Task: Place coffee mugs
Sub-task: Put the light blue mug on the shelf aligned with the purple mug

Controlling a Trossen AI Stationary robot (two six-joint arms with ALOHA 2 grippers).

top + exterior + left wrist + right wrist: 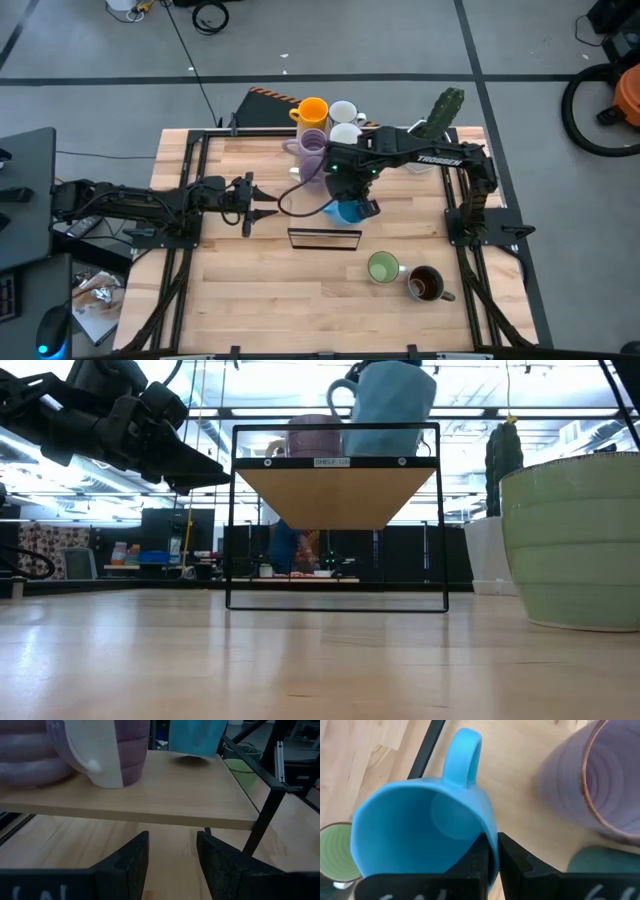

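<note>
Right gripper (491, 851) clamped on blue mug (420, 825) rim, just above shelf (150, 795) beside purple mug (592, 775), left gripper (172, 862) parted, empty, before shelf edge

Purple mug (315, 435) crowds the shelf (335, 490) top; underneath, open passage to the table (300, 660).

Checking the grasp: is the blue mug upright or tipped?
Upright. The blue mug opens upward, rim pinched by the right gripper above the shelf.
</note>
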